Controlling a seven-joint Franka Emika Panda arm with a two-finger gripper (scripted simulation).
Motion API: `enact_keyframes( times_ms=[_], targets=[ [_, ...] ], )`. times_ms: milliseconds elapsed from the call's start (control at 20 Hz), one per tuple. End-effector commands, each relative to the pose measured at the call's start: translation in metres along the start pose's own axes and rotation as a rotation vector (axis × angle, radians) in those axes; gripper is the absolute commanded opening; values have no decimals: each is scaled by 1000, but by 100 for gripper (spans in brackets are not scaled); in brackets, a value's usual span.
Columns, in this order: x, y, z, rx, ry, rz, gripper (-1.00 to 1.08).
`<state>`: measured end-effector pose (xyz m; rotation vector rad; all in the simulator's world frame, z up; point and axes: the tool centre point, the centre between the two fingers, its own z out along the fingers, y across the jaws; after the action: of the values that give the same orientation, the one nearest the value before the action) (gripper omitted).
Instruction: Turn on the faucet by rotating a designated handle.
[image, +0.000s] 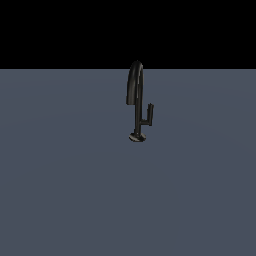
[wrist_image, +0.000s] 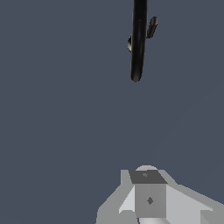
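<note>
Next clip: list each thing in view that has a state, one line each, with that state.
faucet: upright on its round base, untouched.
handle: branches off the stem toward the exterior view's right, tip upright, nothing gripping it.
gripper: well apart from the faucet, holding nothing; whether the jaws are open or shut cannot be told.

Black faucet (image: 136, 95) upright; L-shaped handle (image: 147, 116) on exterior view's right.

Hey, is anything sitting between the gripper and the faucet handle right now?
Nothing visible. In the wrist view only bare grey floor lies between the gripper and the faucet. The handle branches toward the exterior view's right, beside the arched spout, so the spout is the nearest thing to avoid.
</note>
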<state>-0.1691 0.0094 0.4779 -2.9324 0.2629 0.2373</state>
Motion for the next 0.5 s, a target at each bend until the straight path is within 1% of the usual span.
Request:
enact_keyframes(
  times_ms=[0,450],
  targets=[
    [16,-1,1,36,-30,39,-100],
    [74,0,7,171,-142,179,-100]
  ],
)
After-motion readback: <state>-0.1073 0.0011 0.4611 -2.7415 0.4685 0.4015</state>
